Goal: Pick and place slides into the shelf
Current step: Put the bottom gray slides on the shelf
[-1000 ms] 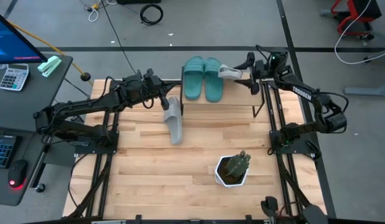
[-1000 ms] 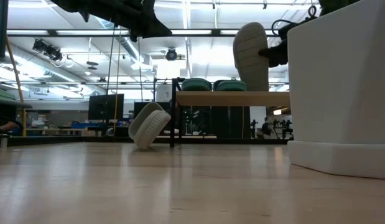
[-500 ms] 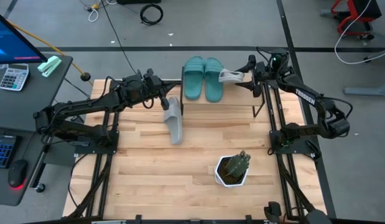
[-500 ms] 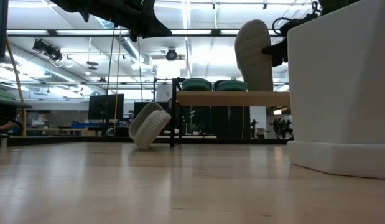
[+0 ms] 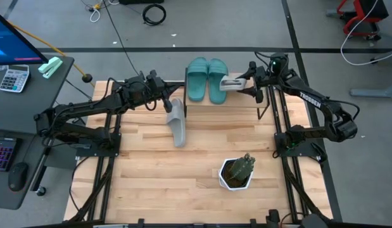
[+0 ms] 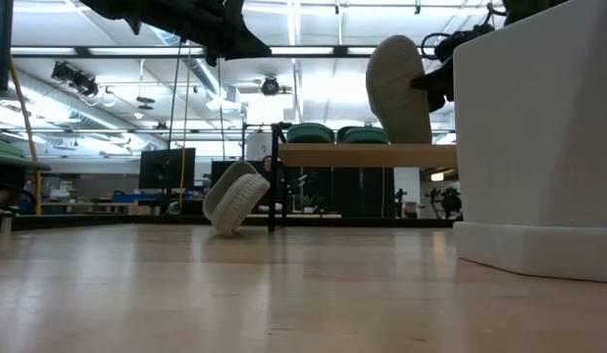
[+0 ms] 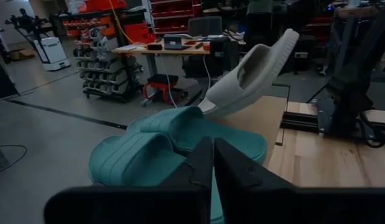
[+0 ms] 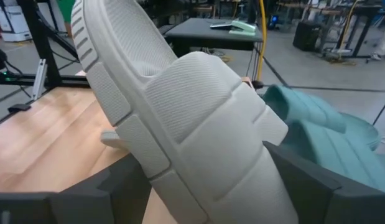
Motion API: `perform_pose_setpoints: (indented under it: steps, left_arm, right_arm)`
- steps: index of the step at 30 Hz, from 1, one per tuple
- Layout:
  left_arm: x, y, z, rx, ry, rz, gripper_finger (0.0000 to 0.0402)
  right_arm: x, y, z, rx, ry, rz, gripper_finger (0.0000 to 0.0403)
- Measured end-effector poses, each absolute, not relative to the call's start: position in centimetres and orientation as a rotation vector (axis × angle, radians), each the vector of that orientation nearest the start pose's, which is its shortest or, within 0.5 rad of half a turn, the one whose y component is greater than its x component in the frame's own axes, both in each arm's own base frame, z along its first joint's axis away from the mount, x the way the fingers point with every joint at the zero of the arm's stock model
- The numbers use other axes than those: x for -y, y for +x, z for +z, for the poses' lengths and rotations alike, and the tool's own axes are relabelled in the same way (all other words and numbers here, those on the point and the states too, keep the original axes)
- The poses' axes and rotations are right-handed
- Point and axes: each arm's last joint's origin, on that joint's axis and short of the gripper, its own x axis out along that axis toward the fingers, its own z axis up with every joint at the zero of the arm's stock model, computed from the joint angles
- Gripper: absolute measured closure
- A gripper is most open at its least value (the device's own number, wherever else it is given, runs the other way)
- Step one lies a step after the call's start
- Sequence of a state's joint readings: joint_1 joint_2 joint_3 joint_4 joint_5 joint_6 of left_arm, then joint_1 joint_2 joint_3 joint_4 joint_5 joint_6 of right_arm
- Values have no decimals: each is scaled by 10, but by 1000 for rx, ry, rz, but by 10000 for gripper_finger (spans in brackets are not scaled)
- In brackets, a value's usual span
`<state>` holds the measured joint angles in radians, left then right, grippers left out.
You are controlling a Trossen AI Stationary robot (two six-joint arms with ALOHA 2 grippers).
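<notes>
Two teal-green slides [image 5: 207, 78] lie side by side on the left part of the shelf's plank top [image 5: 240, 107], also seen in the low view [image 6: 337, 133]. My right gripper [image 5: 249, 80] is over the shelf, shut on a light grey slide [image 5: 231, 82] just right of the teal pair. The second grey slide [image 5: 176, 120] stands tilted on the table, leaning against the shelf's left leg [image 6: 274, 176]. My left gripper [image 5: 165, 100] hovers shut above that slide and touches nothing. My right gripper pinches the grey slide through its thickness at the strap, one finger [image 8: 117, 183] on the sole and the other on the strap's top. The fingers come from the table's right, about level. The slide stands on end [image 6: 396, 88], sole toward the near edge; whether its lower end touches the plank I cannot tell.
A white pot with a green plant [image 5: 237, 172] stands on the table near the right front and fills the low view's right side [image 6: 538, 137]. The shelf's right half is bare plank. A desk with a calculator sits beyond the table's left edge.
My right gripper has moved a little toward the table's near edge and to the left, carrying the grey slide closer beside the teal pair over the shelf top; the slide has tipped slightly. The left arm and the leaning slide have kept still.
</notes>
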<state>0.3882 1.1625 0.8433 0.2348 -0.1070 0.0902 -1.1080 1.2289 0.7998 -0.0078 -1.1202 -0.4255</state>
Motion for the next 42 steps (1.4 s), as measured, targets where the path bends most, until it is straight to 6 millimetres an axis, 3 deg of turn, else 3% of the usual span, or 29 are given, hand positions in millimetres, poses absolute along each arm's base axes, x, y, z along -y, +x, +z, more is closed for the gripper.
perform_pose_setpoints:
  steps: [16,22,27,36,42]
  left_arm:
    - [-101,243,315,-132,71,440,395]
    - [-101,243,315,-132,70,440,379]
    - [-101,243,315,-134,70,440,389]
    - [-101,243,315,-135,69,438,385]
    - [-99,244,313,-149,68,427,370]
  right_arm:
    - [207,138,261,-264,92,43,119]
    - [206,139,262,-273,66,26,153]
    - [206,139,263,-273,58,21,170]
    - [205,138,263,-275,80,26,115]
    - [199,142,268,-286,-102,22,104]
